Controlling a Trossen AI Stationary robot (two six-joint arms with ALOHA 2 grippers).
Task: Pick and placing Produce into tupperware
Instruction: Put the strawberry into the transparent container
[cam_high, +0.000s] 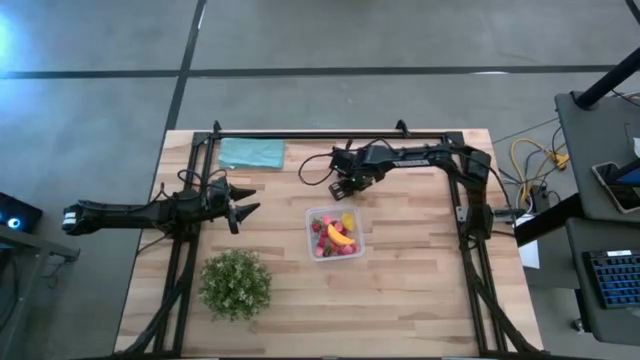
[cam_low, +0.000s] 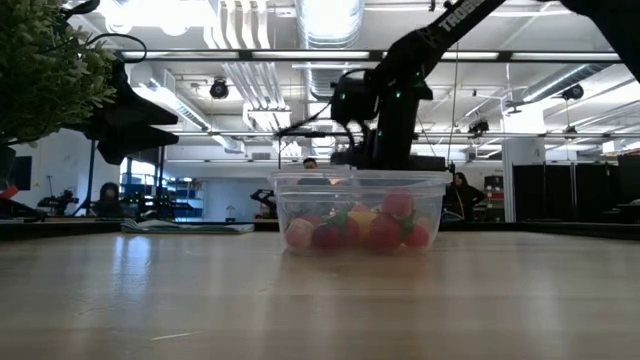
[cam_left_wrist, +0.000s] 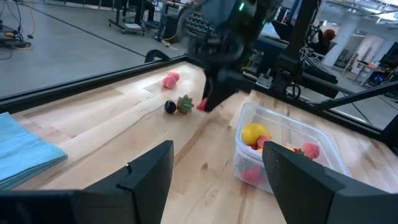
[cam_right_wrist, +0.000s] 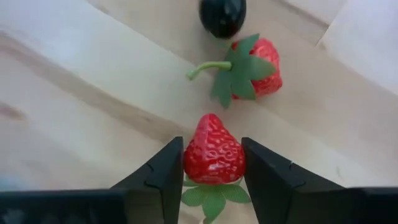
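Note:
The clear square tupperware (cam_high: 335, 233) stands mid-table and holds a yellow banana (cam_high: 341, 236), a lemon and several red and pink pieces; it also shows in the low view (cam_low: 360, 210) and the left wrist view (cam_left_wrist: 283, 146). My right gripper (cam_high: 346, 186) is just beyond its far side, shut on a red strawberry (cam_right_wrist: 213, 155). Beside it on the wood lie a second strawberry with green leaves (cam_right_wrist: 255, 68), a dark fruit (cam_right_wrist: 222, 15) and, farther off, a pink piece (cam_left_wrist: 171, 79). My left gripper (cam_high: 243, 210) hangs open above the table, left of the tupperware. My right gripper pinches the red strawberry by its two flanks (cam_right_wrist: 193, 158), one finger (cam_right_wrist: 165, 174) on each side. The fingers slant down from the table's right side. The berry's pointed tip faces away from the wrist and its green leaves (cam_right_wrist: 211, 196) face back. Whether it is off the wood, I cannot tell.
A bushy green plant (cam_high: 235, 283) stands near the table's near-left corner. A teal folded cloth (cam_high: 250, 152) lies at the far edge. A black frame rail (cam_high: 330, 134) runs along the far side. Bare wood lies right of the tupperware.

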